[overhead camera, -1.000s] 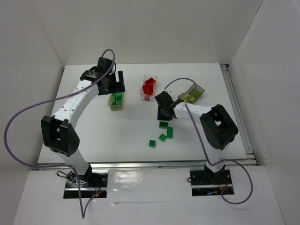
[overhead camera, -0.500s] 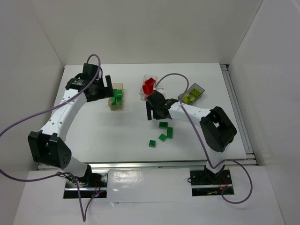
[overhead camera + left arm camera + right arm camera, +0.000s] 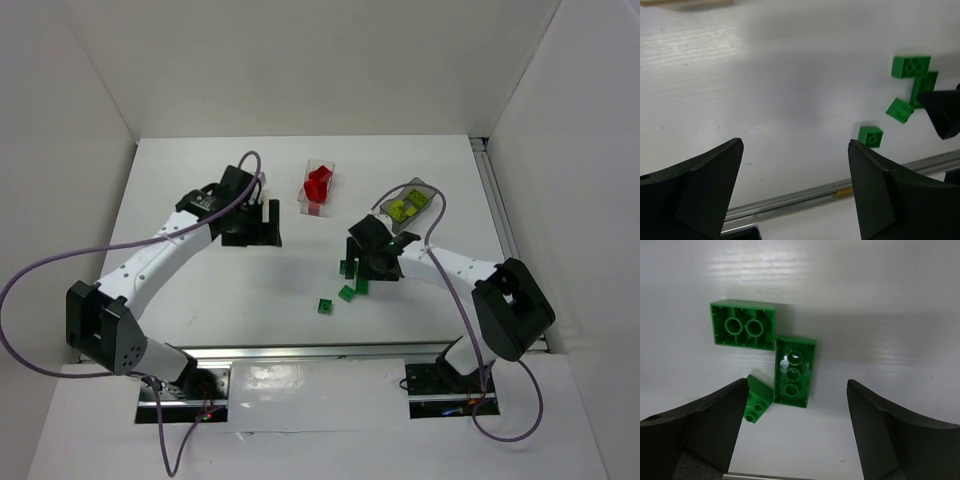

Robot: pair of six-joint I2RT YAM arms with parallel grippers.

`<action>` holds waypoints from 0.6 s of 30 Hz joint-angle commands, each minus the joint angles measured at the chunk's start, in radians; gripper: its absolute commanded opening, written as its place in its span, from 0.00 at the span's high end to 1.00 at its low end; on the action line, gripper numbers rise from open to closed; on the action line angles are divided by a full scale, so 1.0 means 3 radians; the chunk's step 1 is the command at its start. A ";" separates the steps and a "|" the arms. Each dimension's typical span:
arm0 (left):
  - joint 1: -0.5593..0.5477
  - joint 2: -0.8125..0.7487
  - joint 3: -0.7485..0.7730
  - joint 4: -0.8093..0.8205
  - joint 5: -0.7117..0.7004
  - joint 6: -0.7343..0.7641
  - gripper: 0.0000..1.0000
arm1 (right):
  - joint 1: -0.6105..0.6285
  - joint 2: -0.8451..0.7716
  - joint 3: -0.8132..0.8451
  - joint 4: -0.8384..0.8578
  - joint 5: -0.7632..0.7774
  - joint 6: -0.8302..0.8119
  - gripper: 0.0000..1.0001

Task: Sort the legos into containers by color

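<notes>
Several green legos point(image 3: 347, 292) lie loose on the white table, right of centre. My right gripper point(image 3: 376, 262) hangs open just above them; in the right wrist view point(image 3: 797, 383) three upturned green legos point(image 3: 794, 371) lie between and beyond its fingers. My left gripper point(image 3: 262, 226) is open and empty, and it covers the tan container in the top view. Only a tan edge point(image 3: 690, 2) of that container shows in the left wrist view. Red legos fill the clear container point(image 3: 318, 187). Yellow-green legos sit in the dark container point(image 3: 408, 206).
White walls close in the table at the back and on both sides. A metal rail point(image 3: 350, 350) runs along the near edge. In the left wrist view point(image 3: 795, 150) the green legos point(image 3: 870, 136) lie to the right, with a right-arm finger point(image 3: 942, 112) beside them.
My left gripper moved right and nearer, from beside the tan container to over it. My right gripper swung from next to the clear container to over the loose green legos.
</notes>
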 commanded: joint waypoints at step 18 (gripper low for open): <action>-0.1626 0.0435 -0.0413 0.0529 0.0144 -0.0876 0.01 | -0.0236 -0.0031 -0.0076 0.0198 0.0077 0.0155 0.74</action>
